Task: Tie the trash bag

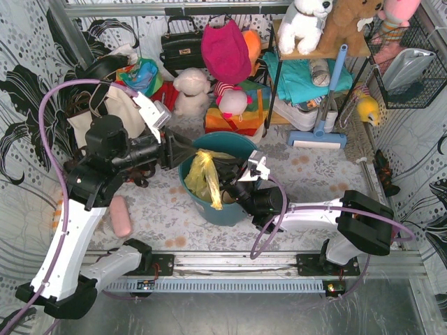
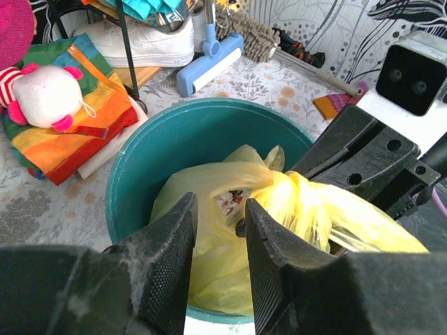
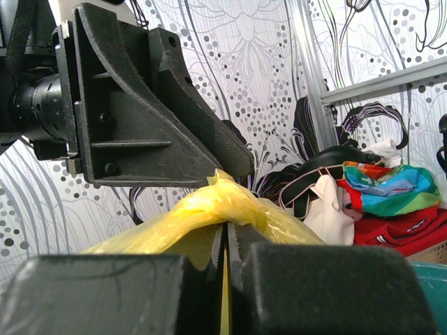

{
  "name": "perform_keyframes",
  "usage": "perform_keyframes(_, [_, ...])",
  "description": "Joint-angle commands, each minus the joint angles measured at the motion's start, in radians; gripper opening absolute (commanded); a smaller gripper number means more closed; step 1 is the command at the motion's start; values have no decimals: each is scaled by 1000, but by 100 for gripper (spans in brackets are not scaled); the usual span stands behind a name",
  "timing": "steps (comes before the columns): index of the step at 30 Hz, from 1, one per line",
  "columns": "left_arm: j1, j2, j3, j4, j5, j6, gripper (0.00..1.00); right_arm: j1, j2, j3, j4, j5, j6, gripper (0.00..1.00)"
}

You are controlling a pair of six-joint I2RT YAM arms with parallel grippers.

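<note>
The trash bag (image 1: 202, 174), thin yellow plastic, sits in the teal bin (image 1: 223, 209) mid-table. My right gripper (image 1: 234, 183) reaches into the bin from the right and is shut on a gathered strand of the trash bag (image 3: 209, 206), a thin yellow sheet pinched between its jaws (image 3: 225, 241). My left gripper (image 2: 220, 227) hovers over the bin's left rim with its jaws apart; the trash bag (image 2: 321, 209) lies below and beyond them, with printed paper showing through. From above, the left gripper (image 1: 183, 150) is at the bin's left rim.
A cream tote bag (image 1: 105, 112) stands behind the left arm. A pink oblong thing (image 1: 121, 216) lies left of the bin. Plush toys (image 1: 192, 91), a striped cloth (image 2: 63, 112) and a blue floor brush (image 1: 318, 136) crowd the back, next to a shelf rack (image 1: 307, 77).
</note>
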Motion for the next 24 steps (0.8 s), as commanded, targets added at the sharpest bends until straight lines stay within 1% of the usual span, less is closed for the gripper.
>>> perform_keyframes(1, [-2,-14,46,-32,-24,75,42,1,-13,0,36,-3,24,0])
perform_keyframes(6, [-4,-15,51,-73,0,102,42,1,-10,2,36,-2,26,0])
perform_keyframes(11, [-3,-16,32,-83,-45,112,43,1,-9,3,34,0,29,0])
perform_keyframes(17, [-3,-26,31,-97,-3,132,44,2,-8,8,36,1,27,0])
perform_keyframes(24, [-3,-15,5,-54,16,116,45,2,-1,9,40,4,33,0])
